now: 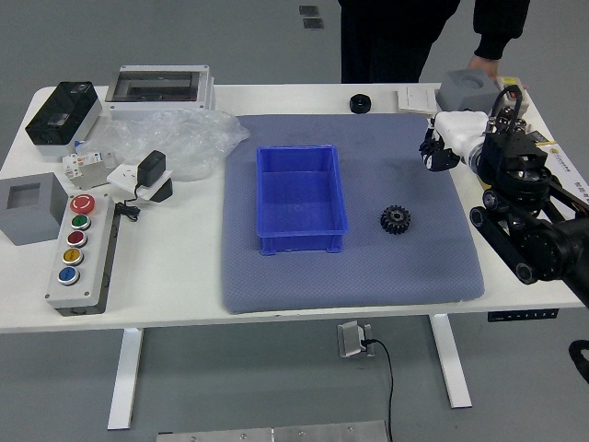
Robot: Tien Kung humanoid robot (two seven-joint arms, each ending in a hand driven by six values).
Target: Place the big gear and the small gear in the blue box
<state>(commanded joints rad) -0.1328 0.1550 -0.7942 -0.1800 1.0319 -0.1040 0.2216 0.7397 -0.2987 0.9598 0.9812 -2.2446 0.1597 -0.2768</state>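
The blue box [299,198] stands on the grey-blue mat, with nothing visible inside. To its right a black toothed gear [396,219] lies flat on the mat. A smaller-looking round black piece [360,103] sits near the table's far edge; whether it is a gear I cannot tell. My right hand [440,154], black with a white back, hangs over the mat's upper right, above and right of the toothed gear and apart from it. Whether it holds anything is hidden. My left hand is out of view.
A person's hand [483,65] is at the far right edge by a grey block [467,93]. Clear plastic wrap [175,143], a button panel [81,258] and another grey block [32,209] are on the left. Bottles and a yellow-edged box are partly behind my right arm.
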